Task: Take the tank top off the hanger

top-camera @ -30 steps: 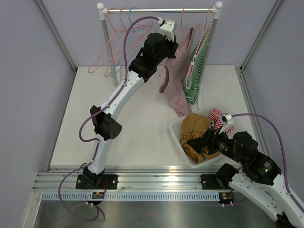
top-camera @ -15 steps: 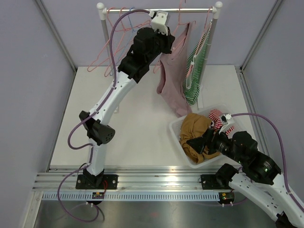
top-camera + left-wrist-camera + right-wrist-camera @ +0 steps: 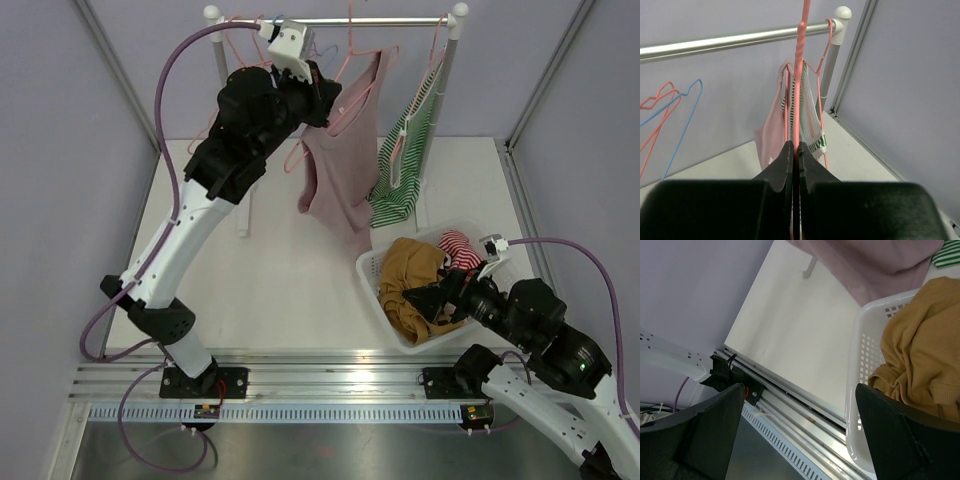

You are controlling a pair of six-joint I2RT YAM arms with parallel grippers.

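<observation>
A pink tank top (image 3: 335,175) hangs on a pink wire hanger (image 3: 345,85) in front of the rail (image 3: 400,20). My left gripper (image 3: 322,98) is raised high and shut on the hanger's side wire, below the neck. In the left wrist view the jaws (image 3: 795,146) pinch the plain wire below the twisted pink stem (image 3: 799,75), which rises past the rail (image 3: 740,39); the tank top (image 3: 771,135) hangs behind the stem. My right gripper (image 3: 432,300) is open and empty over the basket's near left corner. The tank top's hem (image 3: 875,260) shows in the right wrist view, with the gripper (image 3: 800,435) wide open.
A green-striped garment (image 3: 400,175) hangs on a hanger by the right post. Empty pink and blue hangers (image 3: 670,107) hang at the rail's left. A white basket (image 3: 372,272) at front right holds a mustard garment (image 3: 412,280) and a red-striped piece (image 3: 455,243).
My left arm has swung left and upward, carrying the hanger and tank top left, away from the striped garment. The right arm has shifted only slightly.
</observation>
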